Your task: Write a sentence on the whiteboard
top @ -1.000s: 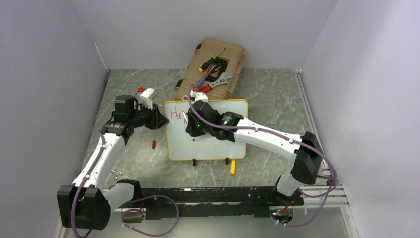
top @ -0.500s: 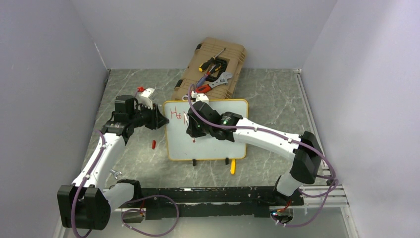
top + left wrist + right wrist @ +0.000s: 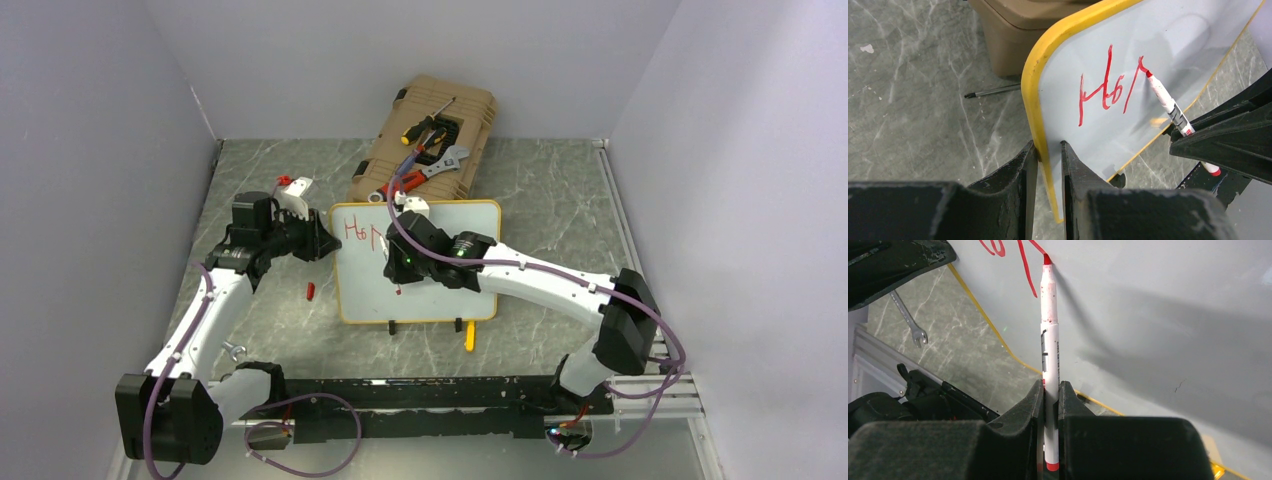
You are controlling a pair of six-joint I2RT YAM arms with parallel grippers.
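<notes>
Enclosing all: pale walls, grey marbled table. Whiteboard mid-table, before tan case. Left fingers pinch its yellow edge; right fingers pinch marker — tip on board. Sentence: "Ho" has since gained a slanted stroke.

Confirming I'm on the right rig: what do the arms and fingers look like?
The left arm and right arm match: white links, bulky black joint housings, a purple cable running along each. Small green lights glow near the right wrist. The fingers are matte black, tapering wedges.
</notes>
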